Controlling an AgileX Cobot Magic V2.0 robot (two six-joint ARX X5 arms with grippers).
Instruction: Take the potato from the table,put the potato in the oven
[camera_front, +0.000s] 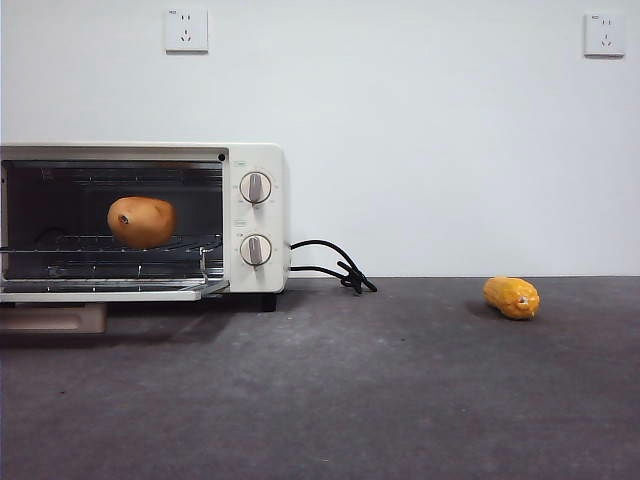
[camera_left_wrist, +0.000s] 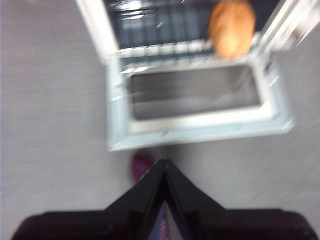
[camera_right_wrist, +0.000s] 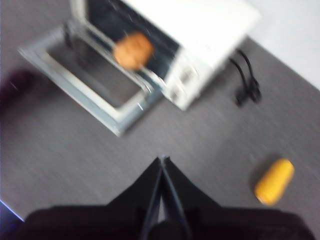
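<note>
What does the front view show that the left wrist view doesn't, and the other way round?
Only the front view shows the oven's two knobs, its black cord, the corn cob piece lying on the table off to the side, and the wall sockets.

Only the left wrist view shows the left gripper, shut and holding nothing, above the table in front of the lowered door's glass pane, plus a blurred purple object near the door's edge.

Both show the open oven with the potato on its wire rack.
</note>
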